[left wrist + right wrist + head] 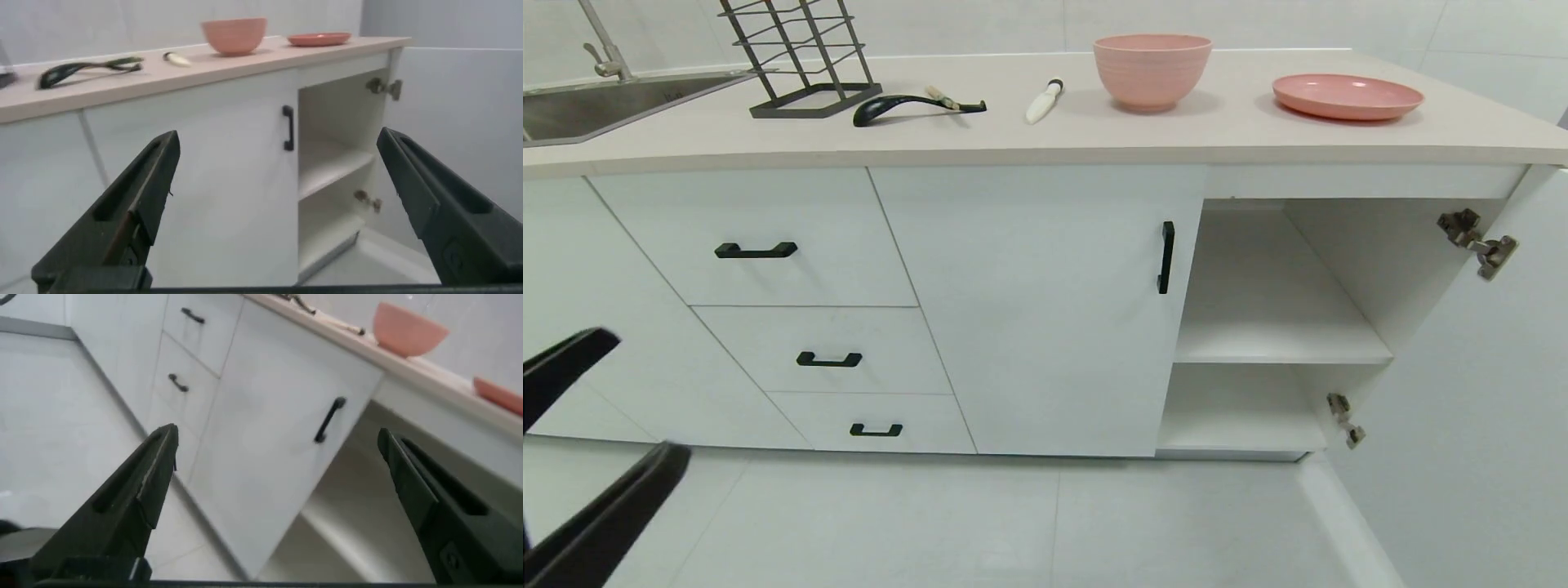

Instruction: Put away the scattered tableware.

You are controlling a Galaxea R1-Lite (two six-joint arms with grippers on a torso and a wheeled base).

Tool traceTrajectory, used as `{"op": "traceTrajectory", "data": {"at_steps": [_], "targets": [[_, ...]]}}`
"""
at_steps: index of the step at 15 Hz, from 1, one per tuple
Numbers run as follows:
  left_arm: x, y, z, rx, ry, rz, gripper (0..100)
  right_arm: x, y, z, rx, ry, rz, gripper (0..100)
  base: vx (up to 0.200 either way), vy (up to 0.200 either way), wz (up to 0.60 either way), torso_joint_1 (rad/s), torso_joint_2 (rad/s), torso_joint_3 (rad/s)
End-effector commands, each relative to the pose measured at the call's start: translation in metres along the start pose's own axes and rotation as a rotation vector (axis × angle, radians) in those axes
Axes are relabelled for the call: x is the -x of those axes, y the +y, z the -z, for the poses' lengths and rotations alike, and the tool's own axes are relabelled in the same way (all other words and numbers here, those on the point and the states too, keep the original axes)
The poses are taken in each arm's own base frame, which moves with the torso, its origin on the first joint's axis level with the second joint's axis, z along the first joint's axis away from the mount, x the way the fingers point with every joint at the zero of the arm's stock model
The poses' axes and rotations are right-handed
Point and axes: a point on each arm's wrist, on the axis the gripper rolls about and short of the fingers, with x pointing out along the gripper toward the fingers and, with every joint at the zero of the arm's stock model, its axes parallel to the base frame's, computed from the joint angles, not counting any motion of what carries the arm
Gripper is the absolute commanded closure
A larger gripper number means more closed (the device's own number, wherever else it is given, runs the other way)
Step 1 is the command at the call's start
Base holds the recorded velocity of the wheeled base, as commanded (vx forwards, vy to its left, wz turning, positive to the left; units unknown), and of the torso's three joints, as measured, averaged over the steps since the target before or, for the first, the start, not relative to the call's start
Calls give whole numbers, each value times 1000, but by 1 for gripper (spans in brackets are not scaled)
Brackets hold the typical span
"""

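Tableware: pink bowl (1152,69), pink plate (1347,95), black ladle (907,106) and white-handled utensil (1044,101) all lay on the countertop (1013,139); none stowed.
Cupboard: open cupboard (1282,343) stood below the plate.
Grippers: left gripper (276,140) and right gripper (276,437) spread wide, holding nothing, well below the countertop.
Obstacle: wire rack (805,57) just beside the ladle.

Head camera looks down on the counter (1013,139); low wrist cameras also catch its bowl (1152,69).

One bowl (1152,69), one plate (1347,95), one ladle (907,106), one white utensil (1044,101), one rack (805,57).
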Motion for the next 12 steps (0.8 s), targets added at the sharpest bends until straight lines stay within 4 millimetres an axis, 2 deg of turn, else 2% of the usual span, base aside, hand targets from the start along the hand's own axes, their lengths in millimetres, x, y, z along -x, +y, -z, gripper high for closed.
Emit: {"op": "traceTrajectory", "data": {"at_steps": [1, 2, 4, 5, 6, 8, 9, 10, 12], "targets": [[70, -37, -22, -87, -49, -121, 0, 43, 49, 17, -28, 17, 73, 0, 0, 0, 0, 0, 0, 0], [85, -47, -23, -69, -10, -139, 0, 45, 54, 26, -86, 77, 103, 0, 0, 0, 0, 0, 0, 0], [105, -59, -2, -35, 92, -216, 0, 46, 52, 33, -198, 148, 245, 0, 0, 0, 0, 0, 0, 0], [112, -59, 21, -18, 158, -266, 0, 49, 53, 44, -267, 269, 383, 0, 0, 0, 0, 0, 0, 0], [113, -56, 35, -27, 200, -324, 0, 51, 54, 51, -301, 357, 465, 0, 0, 0, 0, 0, 0, 0], [117, -52, 66, -70, 329, -397, 0, 52, 52, 51, -287, 364, 552, 0, 0, 0, 0, 0, 0, 0], [119, -52, 73, -70, 400, -400, 0, 53, 52, 51, -287, 369, 579, 0, 0, 0, 0, 0, 0, 0], [119, -51, 72, -91, 396, -428, 0, 53, 51, 51, -278, 385, 640, 0, 0, 0, 0, 0, 0, 0], [123, -48, 74, -118, 433, -634, 0, 56, 51, 56, -281, 453, 752, 0, 0, 0, 0, 0, 0, 0]]}}
